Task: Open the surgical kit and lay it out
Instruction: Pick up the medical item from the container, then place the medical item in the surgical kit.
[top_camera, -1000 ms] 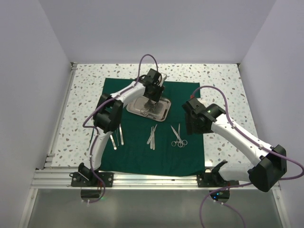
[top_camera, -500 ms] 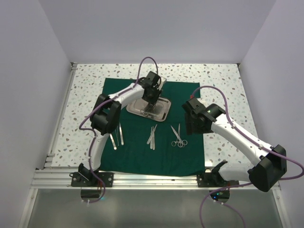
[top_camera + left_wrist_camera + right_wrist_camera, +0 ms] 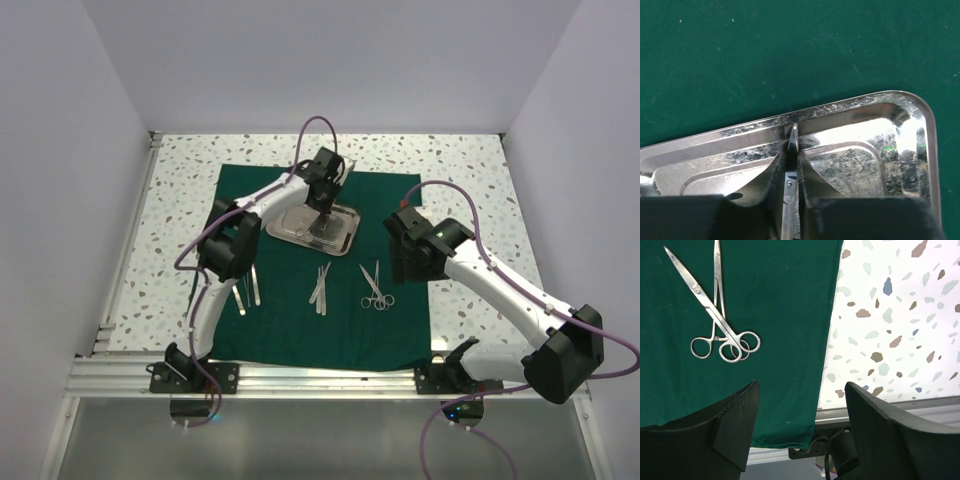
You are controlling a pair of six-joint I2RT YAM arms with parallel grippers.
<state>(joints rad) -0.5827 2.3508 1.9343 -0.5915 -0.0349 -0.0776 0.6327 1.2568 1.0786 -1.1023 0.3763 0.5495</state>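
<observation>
Nearest you, the green cloth [image 3: 300,330] lay opened flat on the speckled table [image 3: 170,200]. Your right gripper [image 3: 801,390] hung above the cloth's near right corner, jaws wide apart and nothing between them. Just beyond it lay the ring-handled pair [image 3: 722,332], crossed over each other with the rings toward you. To their left in the same row lay the middle tweezers [image 3: 320,286]. Further left, beside the left arm, were the left tweezers [image 3: 248,285]. All rested on the cloth, each group well apart from the next.

Farther back, the steel tray [image 3: 865,107] sat on the cloth at its far middle. Your left gripper [image 3: 792,150] was down inside it, fingers pinched together on a slim steel instrument [image 3: 793,136] whose tip stood out between them near the tray's far wall. What kind of instrument it was could not be told.

I judge the unwrapping was done and you were emptying the tray piece by piece, this being one more pick-up. The next move called for a straight lift clear of the rim with a firm pinch, since thin steel could slip or swing. After that came a carry toward you to a bare patch of cloth in the row.
</observation>
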